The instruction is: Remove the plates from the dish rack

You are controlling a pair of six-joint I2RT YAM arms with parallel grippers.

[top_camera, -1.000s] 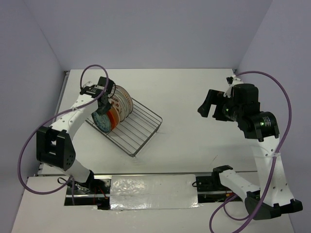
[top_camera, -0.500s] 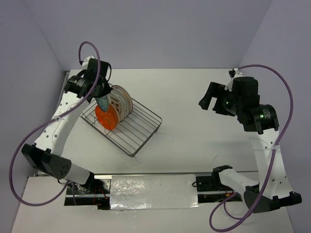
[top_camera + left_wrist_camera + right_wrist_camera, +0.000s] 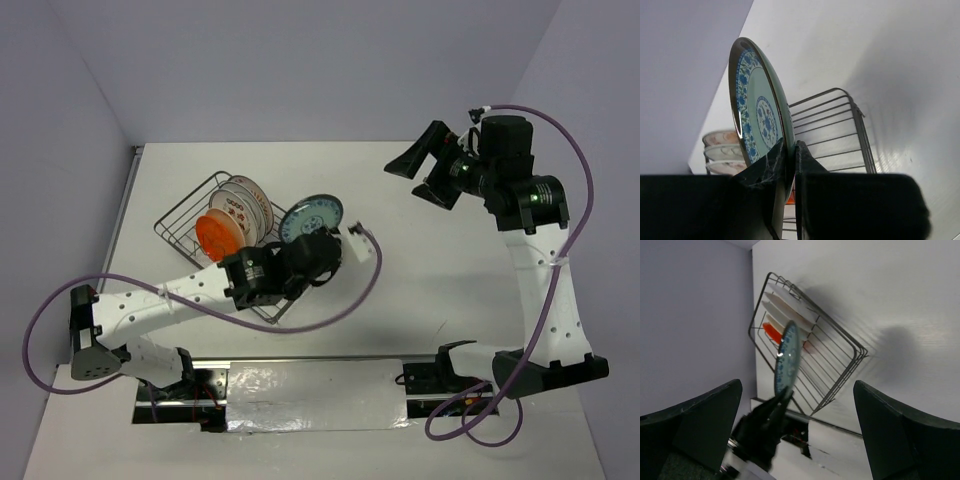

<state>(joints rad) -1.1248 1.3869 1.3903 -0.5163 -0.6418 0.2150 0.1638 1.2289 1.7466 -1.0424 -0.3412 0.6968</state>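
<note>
Teal-blue patterned plate (image 3: 757, 120) on edge, lower rim clamped in left tool (image 3: 789, 146), raised over right end of dish rack (image 3: 175, 212). Orange plate (image 3: 218, 235), white plates (image 3: 245, 205) upright in rack. Right tool (image 3: 425, 170) spread wide, empty. Vs earlier: moved rightward from rack's left end.

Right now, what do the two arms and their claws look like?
The left arm and right arm have white links with black joint housings; a looping purple cable runs along each. The left claw and right claw have black, wedge-shaped fingers.

White table (image 3: 400, 290); silver foil strip (image 3: 315, 395) near edge.
</note>
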